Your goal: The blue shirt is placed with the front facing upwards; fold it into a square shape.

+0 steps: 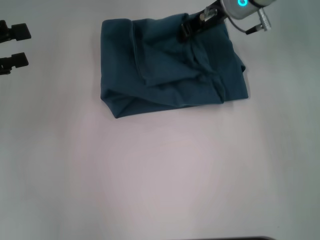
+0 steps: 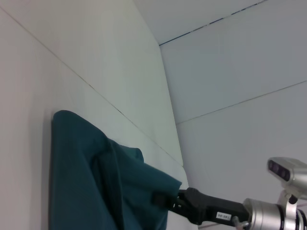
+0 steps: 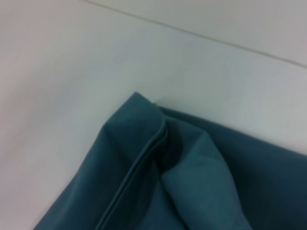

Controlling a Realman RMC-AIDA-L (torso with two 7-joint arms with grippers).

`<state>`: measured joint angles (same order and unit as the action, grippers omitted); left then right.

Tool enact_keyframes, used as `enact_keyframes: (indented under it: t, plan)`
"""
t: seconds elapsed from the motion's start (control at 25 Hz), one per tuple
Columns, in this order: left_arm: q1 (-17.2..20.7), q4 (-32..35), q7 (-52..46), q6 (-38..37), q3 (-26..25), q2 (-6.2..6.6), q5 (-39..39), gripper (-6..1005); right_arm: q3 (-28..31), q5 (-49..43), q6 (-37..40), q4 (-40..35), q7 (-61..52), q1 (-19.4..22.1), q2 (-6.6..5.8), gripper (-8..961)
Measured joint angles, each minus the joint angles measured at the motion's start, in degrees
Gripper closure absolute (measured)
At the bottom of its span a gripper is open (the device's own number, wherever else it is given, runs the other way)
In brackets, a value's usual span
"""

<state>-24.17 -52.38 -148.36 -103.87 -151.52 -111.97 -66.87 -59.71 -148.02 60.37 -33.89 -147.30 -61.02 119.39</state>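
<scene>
The blue shirt (image 1: 165,70) lies folded into a rumpled, roughly rectangular bundle at the far middle of the white table, with no print showing. My right gripper (image 1: 186,30) reaches in from the far right and is shut on the blue shirt at its far edge, and creases run away from the held spot. In the left wrist view the right gripper (image 2: 160,199) pinches a raised fold of the blue shirt (image 2: 96,182). The right wrist view shows a folded, hemmed corner of the blue shirt (image 3: 192,191) close up. My left gripper (image 1: 19,46) is open at the table's left edge, well away from the cloth.
The white table (image 1: 160,175) stretches in front of and to both sides of the shirt. A dark strip (image 1: 230,238) shows at the near edge. Pale wall panels (image 2: 230,72) stand behind the table.
</scene>
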Motion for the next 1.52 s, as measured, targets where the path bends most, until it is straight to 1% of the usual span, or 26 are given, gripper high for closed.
enact_keyframes:
  t: [0.08, 0.32, 0.48, 0.6, 0.72, 0.96, 1.2, 1.52]
  plan:
    - [0.0, 0.0, 0.0, 0.0, 0.0, 0.00, 0.0, 95, 0.2, 0.0, 1.2, -1.9, -0.6, 0.4, -0.21, 858]
    - [0.1, 0.0, 0.0, -0.1, 0.0, 0.00, 0.0, 95, 0.4, -0.1, 6.8, -9.9, -2.7, 2.6, -0.74, 862]
    - [0.1, 0.0, 0.0, 0.0, 0.0, -0.01, -0.1, 95, 0.4, -0.1, 8.1, -13.3, -4.0, 3.7, -1.45, 862]
    - [0.1, 0.0, 0.0, -0.1, 0.0, -0.11, -0.1, 95, 0.4, -0.1, 7.3, -13.5, -4.4, 3.6, -2.08, 862]
    - [0.0, 0.0, 0.1, -0.1, 0.0, -0.18, -0.2, 95, 0.1, -0.7, 5.9, -13.0, -4.4, 3.2, -2.23, 861]
    - [0.2, 0.0, 0.1, -0.2, 0.0, -0.31, -0.3, 95, 0.2, -3.2, 4.7, -12.4, -5.1, 2.7, -2.24, 861]
    - [0.2, 0.0, 0.1, -0.1, 0.0, -0.35, -0.2, 95, 0.0, -5.9, 3.2, -9.9, -5.1, 2.5, -2.04, 862]
    - [0.3, 0.0, 0.1, 0.0, -0.1, -0.44, -0.1, 95, 0.0, -6.2, 3.1, -9.1, -5.1, 2.4, -1.79, 862]
